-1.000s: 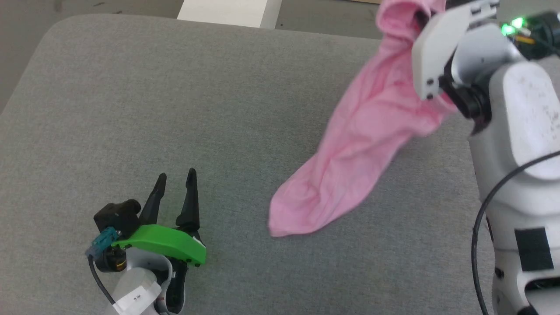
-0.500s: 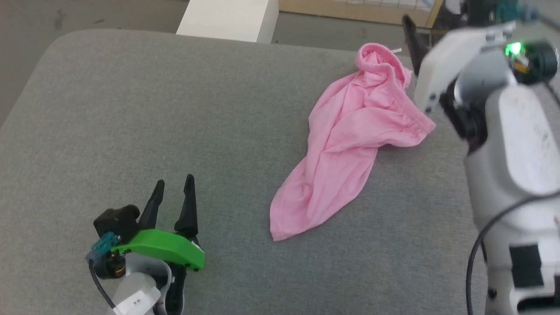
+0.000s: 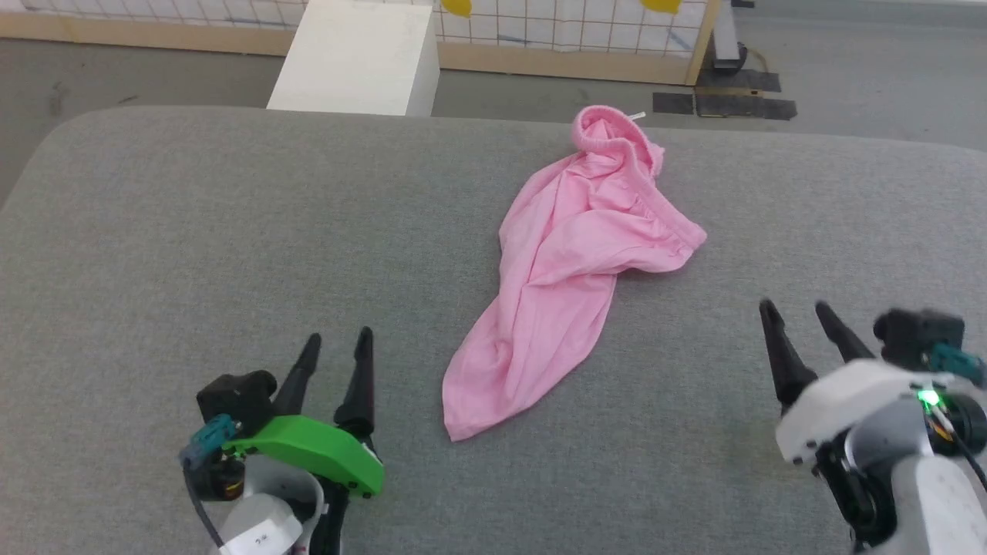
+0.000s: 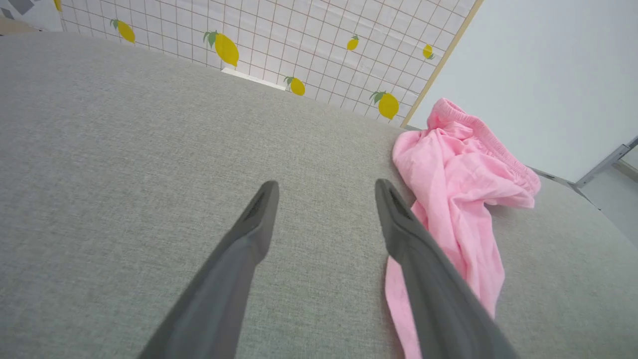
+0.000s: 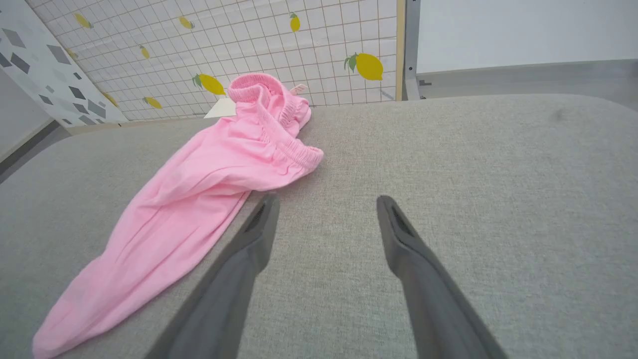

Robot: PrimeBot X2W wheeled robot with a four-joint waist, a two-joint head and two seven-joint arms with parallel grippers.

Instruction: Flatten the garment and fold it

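Dropped by the right gripper [image 3: 792, 305], the garment [image 3: 563, 262] now lies on the grey padded surface [image 3: 231, 231].
At the lower left the left gripper [image 3: 339, 335] has its two fingers spread and empty, near the cloth's narrow end. In the middle the one pink garment runs diagonally, crumpled (waistband [image 3: 609, 127] bunched at the far edge, one small white label [image 3: 637, 116] poking out). The right gripper has drawn back to the lower right, its two fingers spread, clear of the cloth.
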